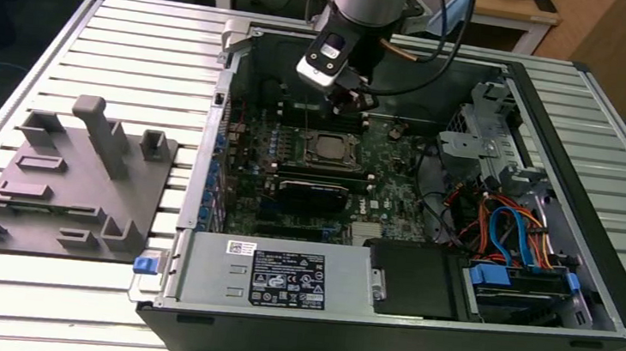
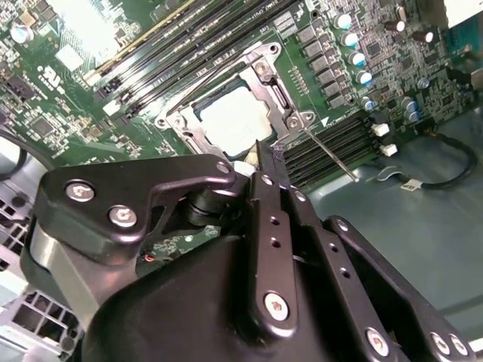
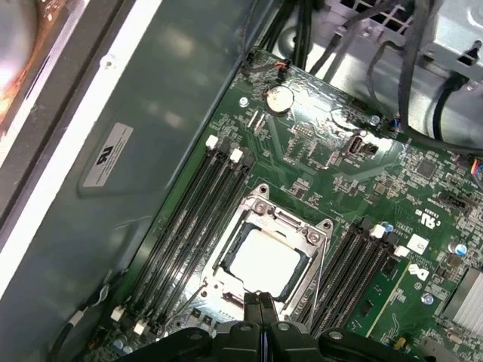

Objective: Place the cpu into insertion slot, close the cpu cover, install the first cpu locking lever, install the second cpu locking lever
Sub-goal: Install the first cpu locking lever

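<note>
1. Gripper (image 2: 266,154): the fingers are pressed together with nothing between them. The tip hangs just above the insertion slot (image 3: 226,253).
2. The cpu (image 2: 234,121) lies flat inside the insertion slot, metal top upward. Placement appears done.
3. The cpu cover (image 3: 283,219) lies down over the insertion slot, and the cpu shows through its window. Closing appears done.
4. One locking lever (image 2: 330,154), a thin metal rod, slants away from a corner of the insertion slot and looks unlatched. The state of the other lever cannot be told. Both lever steps are judged outstanding.
5. Black memory slots (image 3: 189,226) run along both sides of the insertion slot.
6. Beyond them, a pale sticker (image 3: 106,154) sits on the case wall. Its print cannot be made out.
7. Well away from the insertion slot, the power supply box (image 1: 268,279) carries a black label with dense print, too small to read.
8. The open case rests on the slatted tabletop (image 1: 70,307).
</note>
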